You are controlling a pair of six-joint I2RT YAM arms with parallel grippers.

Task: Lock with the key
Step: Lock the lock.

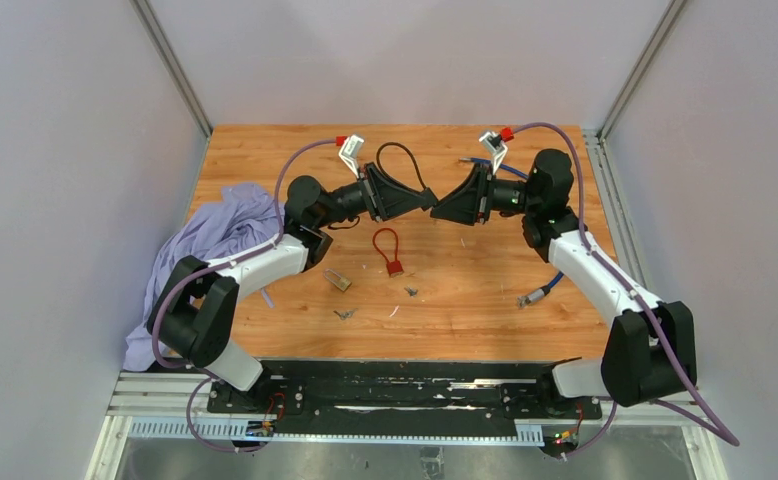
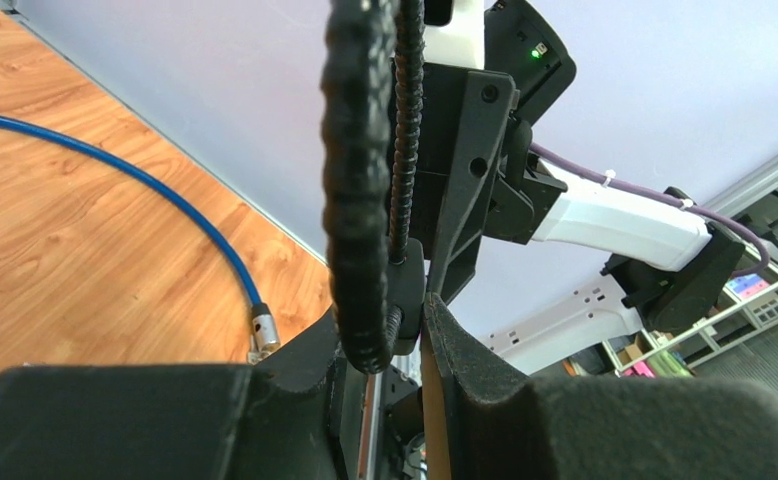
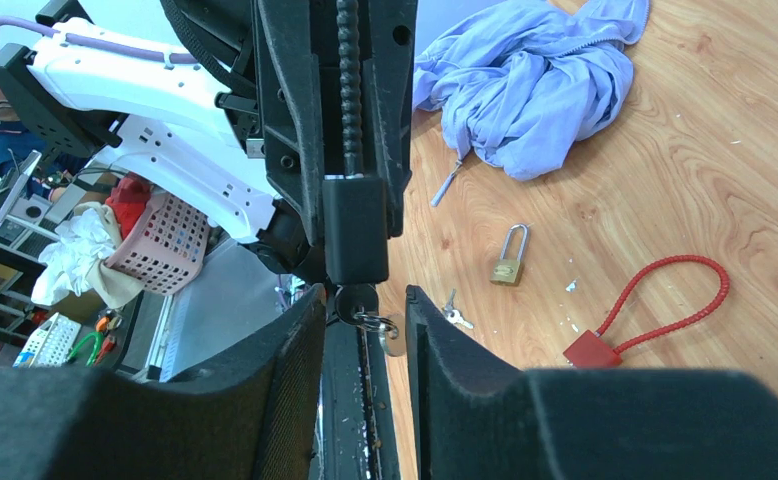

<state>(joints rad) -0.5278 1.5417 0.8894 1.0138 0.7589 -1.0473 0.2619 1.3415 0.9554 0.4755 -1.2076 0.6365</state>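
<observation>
A black cable lock [image 1: 402,166] is held up over the table between the two arms, and my left gripper [image 1: 423,199] is shut on it. In the left wrist view its ribbed cable [image 2: 357,200] runs up from the lock body [image 2: 411,290], which is pinched between my fingers [image 2: 465,350]. In the right wrist view the lock body [image 3: 354,240] hangs above my right gripper [image 3: 363,310]. A black-headed key [image 3: 354,300] with a metal ring [image 3: 380,322] sticks out of its lower end. The right jaws stand open on either side of the key, with a gap on its right side.
On the table lie a red cable lock [image 1: 390,250], a brass padlock [image 1: 338,281] and loose keys [image 1: 410,291]. A blue cloth [image 1: 220,235] is bunched at the left edge. A blue cable with a metal plug [image 1: 540,293] lies at the right.
</observation>
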